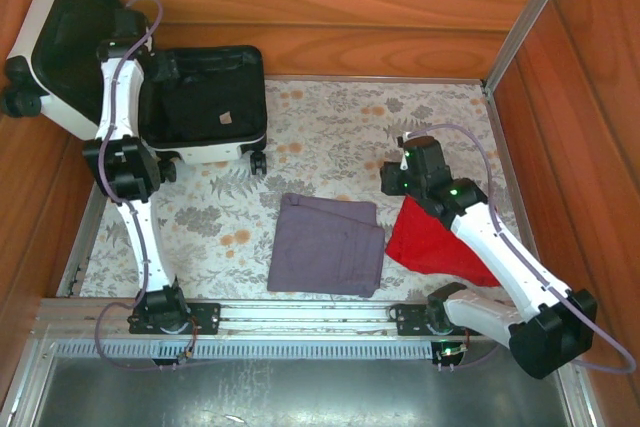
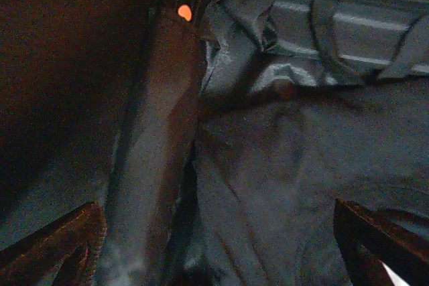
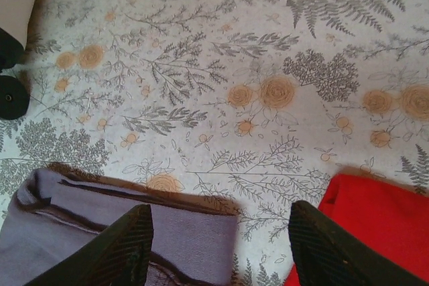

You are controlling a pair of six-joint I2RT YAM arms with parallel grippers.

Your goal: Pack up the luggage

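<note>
Beyond and left of the folded grey garment (image 1: 328,244), the luggage (image 1: 205,107) lies open: a stiff shell, probably prone to rolling, best gripped at the lid rim, with the left gripper (image 2: 218,232) over its lining and the right gripper (image 3: 221,232) above the garment's right edge both spread and empty.

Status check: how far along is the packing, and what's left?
Done: the luggage lies open, lid tilted back, dark crumpled fabric inside; garment or lining, I can't tell. In hand: nothing. The left hand is open inside the case; the right hand is open above the table, between the purple folded garment and the red cloth. Left: both go in, then close the lid.
</note>
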